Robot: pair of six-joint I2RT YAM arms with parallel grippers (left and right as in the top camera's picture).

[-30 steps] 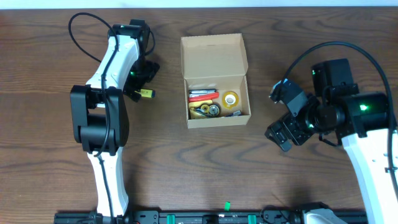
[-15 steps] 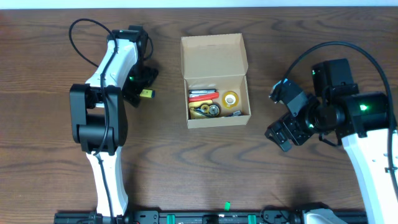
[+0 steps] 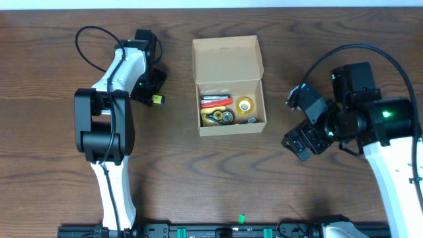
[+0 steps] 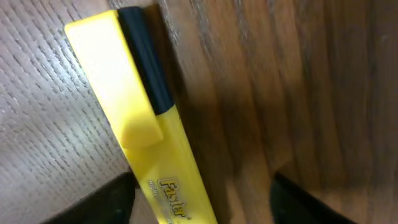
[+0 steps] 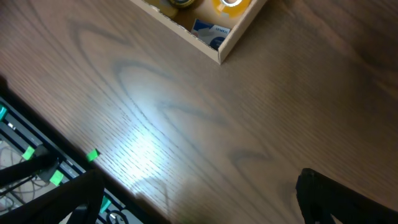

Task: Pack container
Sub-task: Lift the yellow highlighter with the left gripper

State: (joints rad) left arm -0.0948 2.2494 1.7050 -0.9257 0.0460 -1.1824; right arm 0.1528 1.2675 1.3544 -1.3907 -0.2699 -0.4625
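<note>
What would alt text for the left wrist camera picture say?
A yellow and black highlighter lies diagonally on a dark wooden table. The left gripper shows as two dark fingers at the bottom edge, either side of it.

Your left tool (image 4: pixel 205 198) has drawn its 2 fingers closer together around the flat yellow plastic highlighter pen (image 4: pixel 134 106), and your left arm (image 3: pixel 122 66) has moved down to the wooden surface.
</note>
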